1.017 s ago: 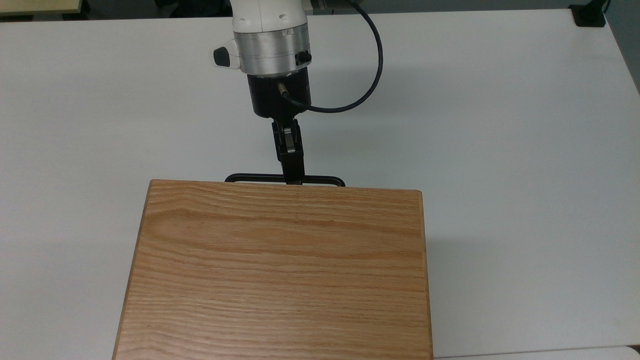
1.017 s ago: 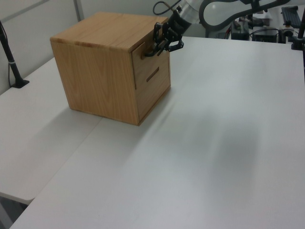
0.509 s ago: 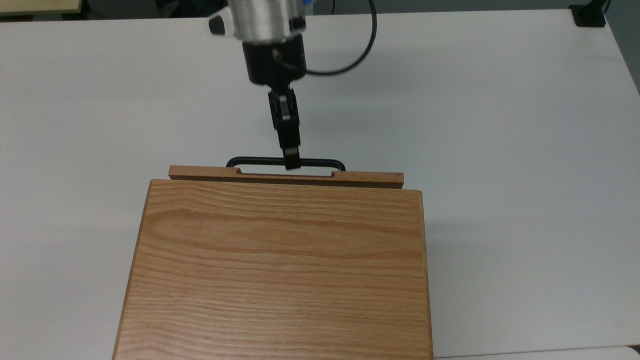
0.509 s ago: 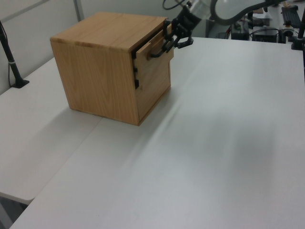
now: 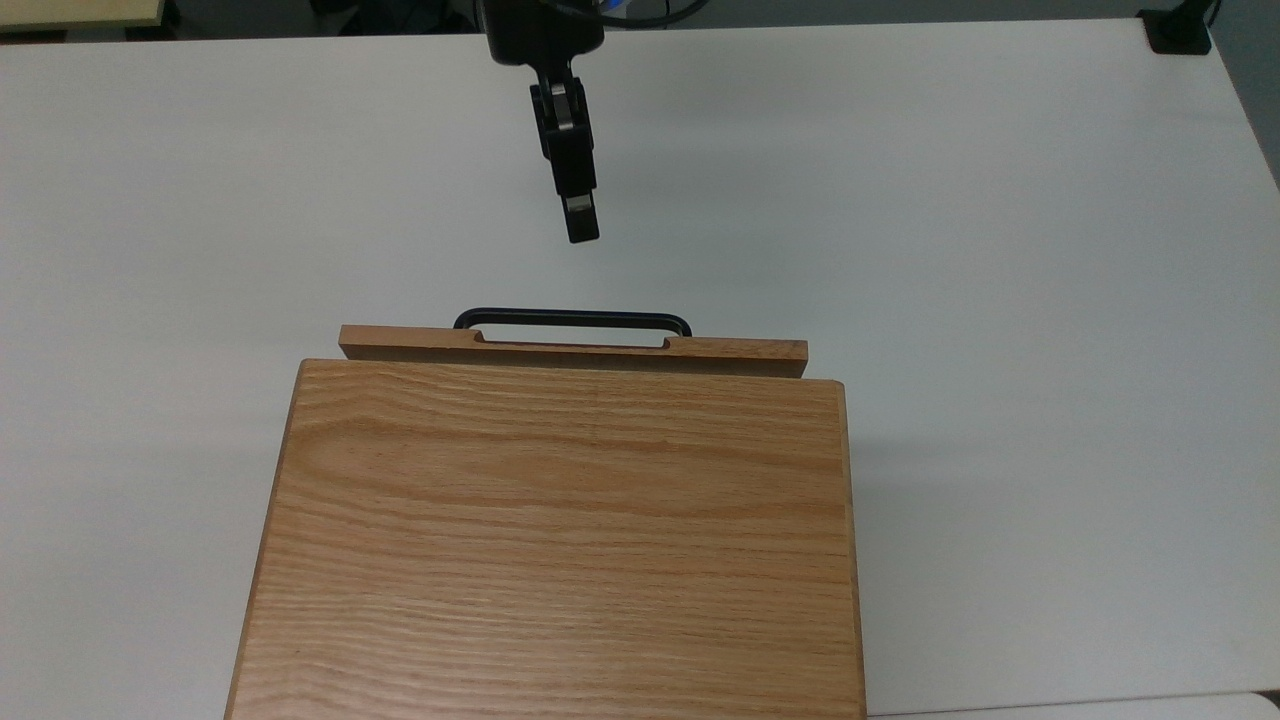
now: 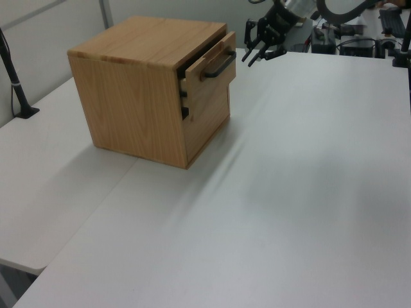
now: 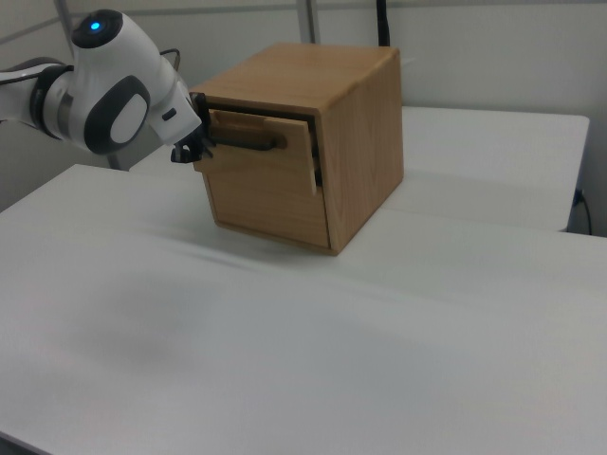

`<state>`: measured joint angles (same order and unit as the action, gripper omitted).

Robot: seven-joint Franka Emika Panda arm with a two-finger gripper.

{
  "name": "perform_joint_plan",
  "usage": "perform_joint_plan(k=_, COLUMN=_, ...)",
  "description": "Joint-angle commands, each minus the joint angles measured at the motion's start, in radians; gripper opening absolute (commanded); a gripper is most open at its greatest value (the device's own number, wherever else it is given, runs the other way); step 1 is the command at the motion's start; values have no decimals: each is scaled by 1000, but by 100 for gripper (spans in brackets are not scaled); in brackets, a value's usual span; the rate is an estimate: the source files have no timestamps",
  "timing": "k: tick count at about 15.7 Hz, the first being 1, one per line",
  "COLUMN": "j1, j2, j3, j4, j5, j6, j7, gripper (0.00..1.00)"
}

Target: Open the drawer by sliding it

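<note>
Top view: broad white desk point(image 5: 1000, 300) under everything, bare on all sides of the fingers. Below the fingers in the top view, a large oak cabinet point(image 5: 555, 540), its top reaching the picture's lower edge. Just beyond the cabinet's near edge, toward the fingers, the drawer point(image 5: 572, 350) slid partly out, its notched front panel proud of the cabinet face. Black bar handle point(image 5: 572, 320) on that panel, nearest the fingers yet apart from them, with a strip of bare desk between. Gripper point(image 5: 578, 215) hanging over the desk, touching nothing.

Left view: gripper point(image 6: 258, 52) to the left view's right of the handle point(image 6: 219, 65), fingers point(image 6: 248, 54) spread apart, empty. Dark gap behind the drawer point(image 6: 209, 80) front; inside of it hidden.

Right view: drawer point(image 7: 261, 152) ajar in the cabinet point(image 7: 322, 142); gripper point(image 7: 193, 147) close by its front.
</note>
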<state>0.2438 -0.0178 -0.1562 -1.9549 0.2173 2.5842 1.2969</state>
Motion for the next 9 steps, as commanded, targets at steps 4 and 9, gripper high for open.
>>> perform_joint_plan(k=4, j1=2, j2=15, j3=-9, j4=28, j5=-7, j6=34, j7=-4, gripper=25)
perform_joint_plan(k=9, j1=-3, j2=189, j3=-11, j4=164, j5=-7, j6=108, j7=-1, gripper=25)
